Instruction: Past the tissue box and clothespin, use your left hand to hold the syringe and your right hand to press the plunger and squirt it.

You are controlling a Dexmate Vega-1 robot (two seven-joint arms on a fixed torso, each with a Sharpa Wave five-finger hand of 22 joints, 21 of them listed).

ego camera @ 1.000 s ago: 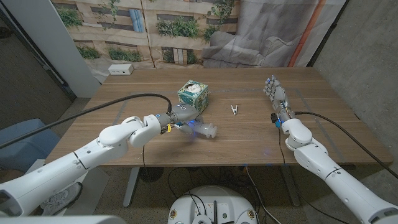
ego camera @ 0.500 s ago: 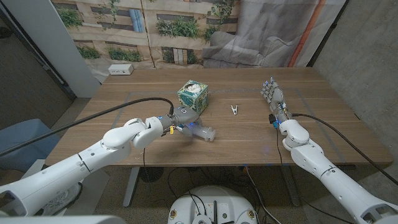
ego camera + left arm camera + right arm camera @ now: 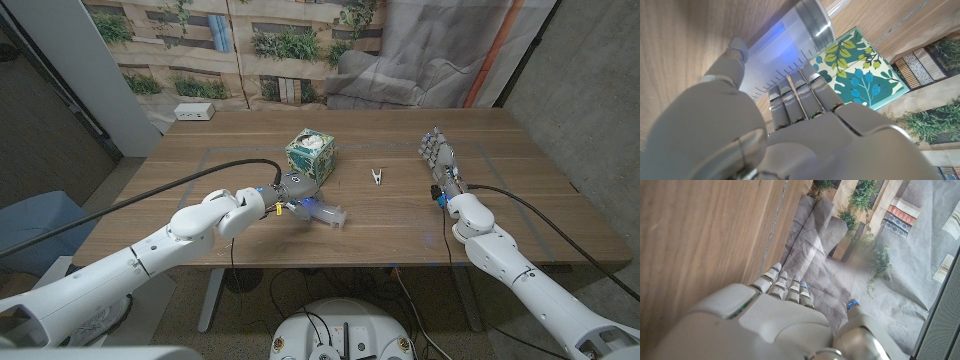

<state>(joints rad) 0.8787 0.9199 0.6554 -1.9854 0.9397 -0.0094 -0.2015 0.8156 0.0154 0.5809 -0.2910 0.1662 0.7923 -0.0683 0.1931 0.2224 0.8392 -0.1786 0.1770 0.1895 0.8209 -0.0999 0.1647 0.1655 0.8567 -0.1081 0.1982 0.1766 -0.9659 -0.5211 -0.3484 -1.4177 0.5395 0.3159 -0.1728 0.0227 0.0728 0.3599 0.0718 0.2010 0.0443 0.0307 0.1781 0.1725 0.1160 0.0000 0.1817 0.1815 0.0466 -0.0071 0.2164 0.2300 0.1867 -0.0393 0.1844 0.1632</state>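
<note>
Beside tissue box | left hand fingers grasp syringe | right hand fingers released, near table edge

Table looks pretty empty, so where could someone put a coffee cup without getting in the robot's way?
The widest bare wood lies to the right of the right hand, and along the far edge behind the tissue box. The left corner by the white box is taken. It is crowded where the left hand holds the syringe beside the tissue box.
</note>
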